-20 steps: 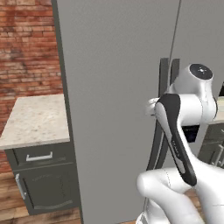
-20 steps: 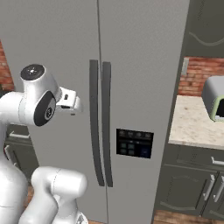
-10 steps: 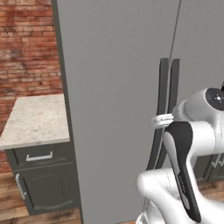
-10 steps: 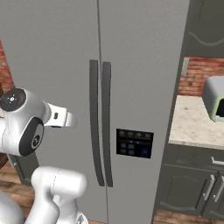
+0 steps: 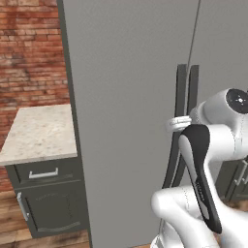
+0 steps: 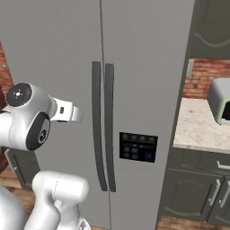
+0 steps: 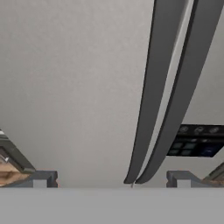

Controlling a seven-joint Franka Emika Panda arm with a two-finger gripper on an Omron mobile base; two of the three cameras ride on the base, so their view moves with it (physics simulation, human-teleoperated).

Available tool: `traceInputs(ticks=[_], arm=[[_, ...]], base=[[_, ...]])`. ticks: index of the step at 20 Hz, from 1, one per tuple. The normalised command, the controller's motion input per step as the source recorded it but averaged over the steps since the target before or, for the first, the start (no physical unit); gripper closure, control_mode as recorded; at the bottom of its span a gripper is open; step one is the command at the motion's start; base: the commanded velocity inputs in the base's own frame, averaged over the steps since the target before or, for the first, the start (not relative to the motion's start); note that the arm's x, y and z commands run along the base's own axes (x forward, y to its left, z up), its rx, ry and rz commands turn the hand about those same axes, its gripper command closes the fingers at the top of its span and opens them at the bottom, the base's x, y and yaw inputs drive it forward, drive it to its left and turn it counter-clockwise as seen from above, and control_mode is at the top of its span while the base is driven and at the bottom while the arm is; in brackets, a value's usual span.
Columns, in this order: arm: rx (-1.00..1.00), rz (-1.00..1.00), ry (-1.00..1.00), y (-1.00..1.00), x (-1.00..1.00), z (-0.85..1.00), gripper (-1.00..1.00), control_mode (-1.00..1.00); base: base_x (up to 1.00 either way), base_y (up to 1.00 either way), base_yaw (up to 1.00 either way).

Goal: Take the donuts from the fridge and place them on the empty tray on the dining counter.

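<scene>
**A:** Where does the fridge [image 6: 134, 67] stand in this kitchen scene?

**B:** Dead ahead of the robot, both light-grey doors shut. Its two long dark handles [image 6: 102, 126] run side by side down the door seam, and a dark control panel [image 6: 138, 147] sits on the right door, at about four o'clock from the handles in the right base view.

**A:** And the gripper [image 7: 111, 180]?

**B:** Spread wide, holding nothing. In the hand view its two dark finger tips [image 7: 40, 178] rise far apart at the bottom edge, with the lower ends of the handles between them. No contact with the handles can be made out.

**A:** What surrounds the fridge?

**B:** In the left base view, a speckled stone counter [image 5: 41, 133] over a dark grey cabinet [image 5: 46, 203] lies at nine o'clock, a red brick wall [image 5: 31, 53] above it. In the right base view, a pale green appliance [image 6: 220, 101] sits on a counter at three o'clock.
</scene>
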Motion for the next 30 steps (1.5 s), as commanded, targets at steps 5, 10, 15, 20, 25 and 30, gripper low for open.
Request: traceInputs(ticks=[5,10,15,20,25,30], arm=[[0.00,0.00,0.00,0.00,0.00,0.00,-1.00,1.00],[0.00,0.00,0.00,0.00,0.00,0.00,-1.00,1.00],[0.00,0.00,0.00,0.00,0.00,0.00,-1.00,1.00],[0.00,0.00,0.00,0.00,0.00,0.00,-1.00,1.00],[0.00,0.00,0.01,-0.03,0.40,-0.03,-1.00,-1.00],[0.00,0.00,0.04,-0.25,1.00,-0.11,-1.00,-1.00]], base=[[0.02,-0.19,0.00],[-0.67,-0.31,-0.04],[-0.91,-0.15,-0.08],[-0.20,0.01,-0.01],[0.33,0.00,0.00],[0.00,0.00,0.00]])
